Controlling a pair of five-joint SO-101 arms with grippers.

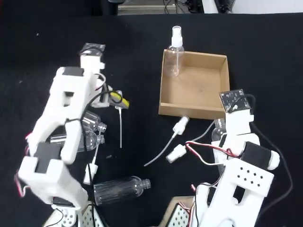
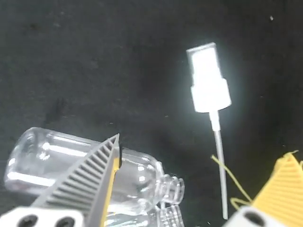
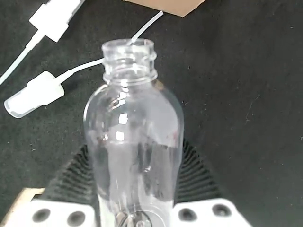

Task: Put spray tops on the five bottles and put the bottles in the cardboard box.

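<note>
Right gripper (image 3: 136, 144): black ribbed fingers clamped on a clear uncapped bottle (image 3: 133, 142), one on each side of the body, shoulder and threaded neck sticking out past the tips. Mouth is open, no top on it. Its long axis runs along the fingers, neck pointing at the near wall of the cardboard box (image 1: 208, 112); in the high view the bottle sits just short of that wall. Two loose spray tops (image 3: 51, 20) (image 3: 34, 93) lie beside it on the black table (image 1: 265, 56), dip tubes trailing. Left gripper (image 2: 202, 146): fingers spread wide, grey one (image 2: 90, 179) over a lying clear bottle (image 2: 57, 161), yellow one (image 2: 279, 189) off to the other side, nothing held. A white spray top with tube (image 2: 208, 80) lies flat between and beyond the tips, not touching either; in the high view its head is next to the gripper and the tube points toward the near table edge. One capped bottle (image 1: 174, 54) stands at the box's far-left corner. Another bare bottle (image 1: 120, 189) lies on its side near the left arm's base.
</note>
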